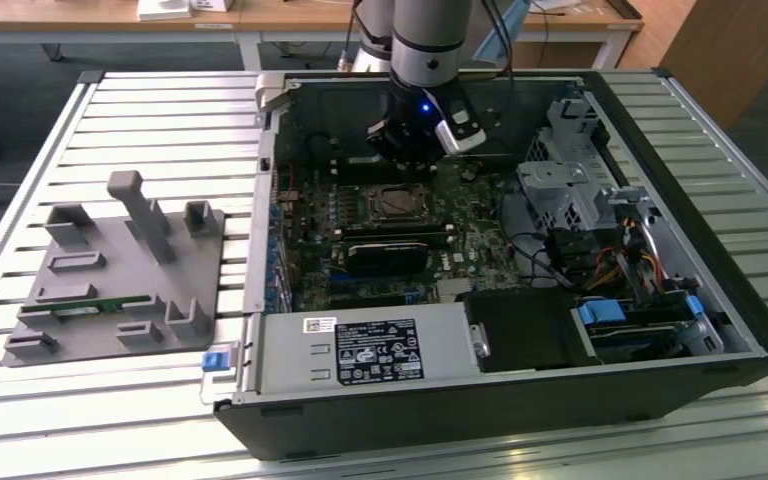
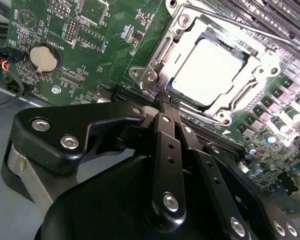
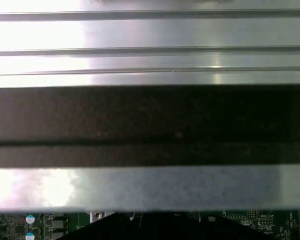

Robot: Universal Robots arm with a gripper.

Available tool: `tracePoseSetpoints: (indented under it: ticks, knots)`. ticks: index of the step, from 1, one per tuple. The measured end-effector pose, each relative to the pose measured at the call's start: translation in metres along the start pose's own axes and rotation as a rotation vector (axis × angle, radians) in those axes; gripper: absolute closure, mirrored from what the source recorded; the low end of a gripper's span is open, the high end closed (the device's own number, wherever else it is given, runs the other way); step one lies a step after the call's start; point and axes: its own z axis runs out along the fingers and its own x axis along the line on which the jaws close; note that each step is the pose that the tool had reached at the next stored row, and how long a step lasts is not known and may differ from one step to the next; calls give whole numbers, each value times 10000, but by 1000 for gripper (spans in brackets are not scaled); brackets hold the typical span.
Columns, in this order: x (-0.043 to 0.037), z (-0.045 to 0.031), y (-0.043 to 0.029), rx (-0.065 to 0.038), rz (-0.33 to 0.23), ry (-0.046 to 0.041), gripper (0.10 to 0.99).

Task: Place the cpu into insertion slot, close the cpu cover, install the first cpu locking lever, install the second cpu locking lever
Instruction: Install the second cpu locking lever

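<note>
Exterior view: my arm reaches down into the open computer case point(image 1: 518, 330) lying on the slatted counter point(image 1: 157, 110), and my tool point(image 1: 408, 150) hangs just above the green board point(image 1: 357, 240), right beside the insertion slot point(image 1: 395, 203). A grey plastic fixture point(image 1: 117, 270) sits on the counter well apart, toward the exterior view's left. A long black card point(image 1: 387, 256) stands in the board near the slot. Second wrist view: my tool point(image 2: 169, 102) has its two black fingers point(image 2: 165, 140) pressed together at the tips, nothing between them, tips right at the corner of the slot's metal frame. The cpu point(image 2: 205, 70) lies flat in the insertion slot point(image 2: 155, 75) with the cpu cover point(image 2: 250, 92) closed down around it, its silver top showing through the window. A round coin battery point(image 2: 43, 58) sits on the board nearby. First wrist view: the case's metal wall point(image 3: 150, 50) with a strip of green board point(image 3: 40, 222) along one edge.
</note>
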Motion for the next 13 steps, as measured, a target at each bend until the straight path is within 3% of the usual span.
tracePoseSetpoints:
  ticks: [13]
  knots:
    - [-10,-6,-113,-1,0,0,980]
